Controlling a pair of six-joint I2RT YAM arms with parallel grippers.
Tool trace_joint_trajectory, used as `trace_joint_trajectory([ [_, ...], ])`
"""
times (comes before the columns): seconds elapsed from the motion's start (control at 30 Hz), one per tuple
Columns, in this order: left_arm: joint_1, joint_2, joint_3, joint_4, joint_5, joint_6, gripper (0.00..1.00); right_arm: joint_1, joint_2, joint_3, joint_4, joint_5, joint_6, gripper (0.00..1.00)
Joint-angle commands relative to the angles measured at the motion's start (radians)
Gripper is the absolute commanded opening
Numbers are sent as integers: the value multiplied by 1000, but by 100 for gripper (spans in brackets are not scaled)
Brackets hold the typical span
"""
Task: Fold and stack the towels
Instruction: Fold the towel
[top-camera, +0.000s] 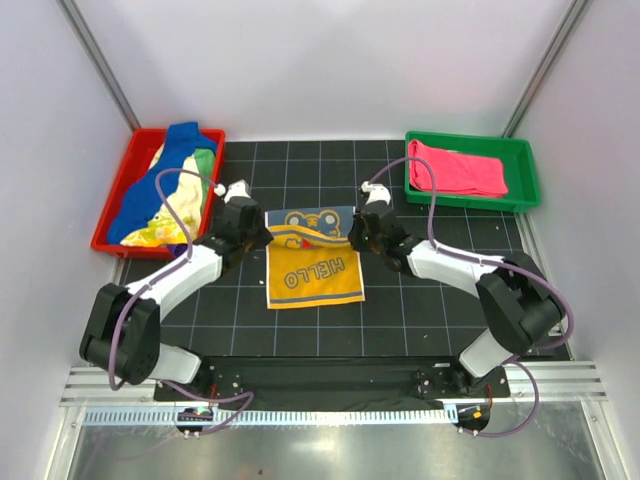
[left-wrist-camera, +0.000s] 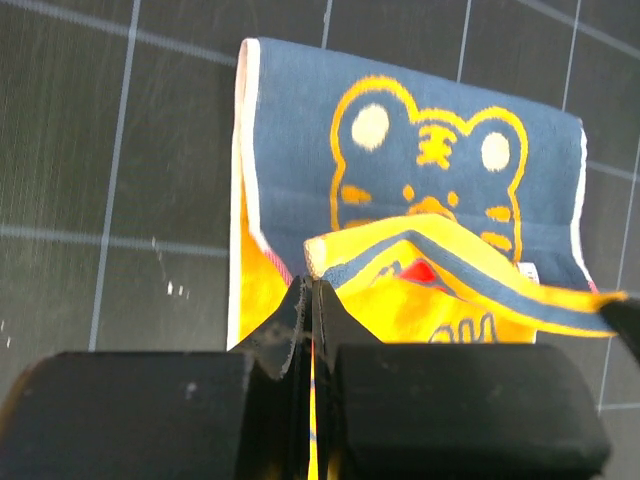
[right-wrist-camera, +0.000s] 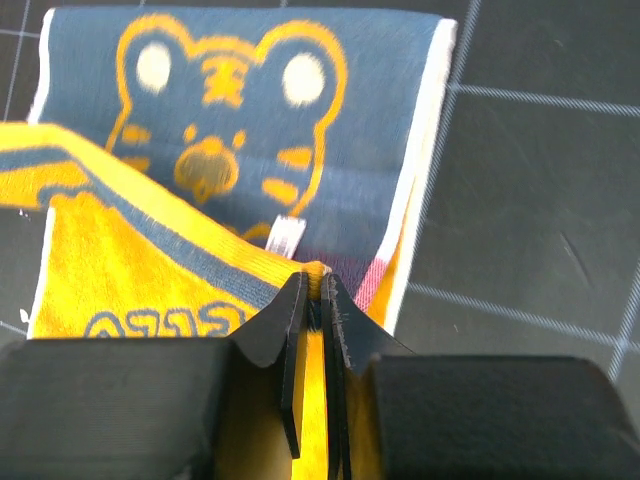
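Your towel (top-camera: 313, 280) says HELLO.
You pinch its lifted edge with left fingers (left-wrist-camera: 300, 320) and right fingers (right-wrist-camera: 297, 315), both closed on it.

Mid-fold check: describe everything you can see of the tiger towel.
The tiger towel is soft terry-looking cloth: a blue panel with an orange tiger face at the far end, orange-yellow with HELLO lettering nearer, white side edging and a white label. It lies on the dark gridded mat, with a yellow, blue-striped edge lifted and pinched by the left tool and right tool.
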Motion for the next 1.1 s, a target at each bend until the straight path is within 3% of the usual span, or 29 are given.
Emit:
trace_joint_trajectory([
  [0.0, -25, -76, -38, 6, -62, -15, 0, 18, -85, -46, 51, 83, 49, 1],
  [0.6, -106, -254, -213, -31, -136, -58, 0, 84, -280, -224, 37, 100, 135, 1],
  [1.07, -142, -312, -260, -55, -145, -74, 0, 133, -325, -273, 2, 152, 164, 1],
])
